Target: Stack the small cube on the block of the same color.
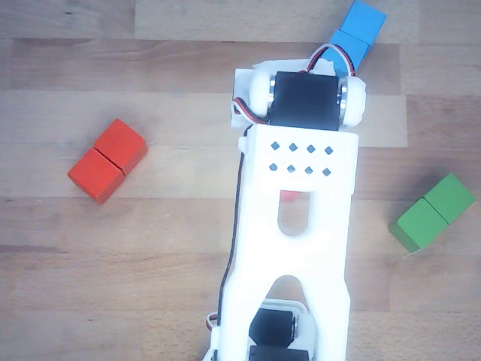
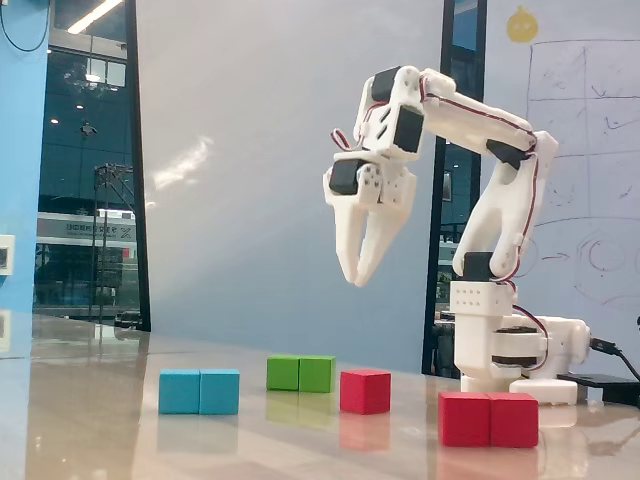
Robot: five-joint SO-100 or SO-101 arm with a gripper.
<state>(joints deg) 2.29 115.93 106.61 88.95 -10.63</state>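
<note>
In the fixed view the small red cube (image 2: pixel 365 390) sits on the table, between the green block and the red oblong block (image 2: pixel 489 418), which lies nearer the camera on the right. My gripper (image 2: pixel 358 281) hangs high above the cube, pointing down, with its fingertips together and nothing in it. In the other view the red block (image 1: pixel 107 160) lies at the left. Only a sliver of the small cube (image 1: pixel 289 197) shows through a slot in the white arm (image 1: pixel 301 226). The arm hides the gripper there.
A blue oblong block (image 2: pixel 199 391) lies at the left of the fixed view and at the top of the other view (image 1: pixel 357 36). A green oblong block (image 2: pixel 300 373) lies behind; it is at the right in the other view (image 1: pixel 434 212). The arm's base (image 2: pixel 510 355) stands at the right.
</note>
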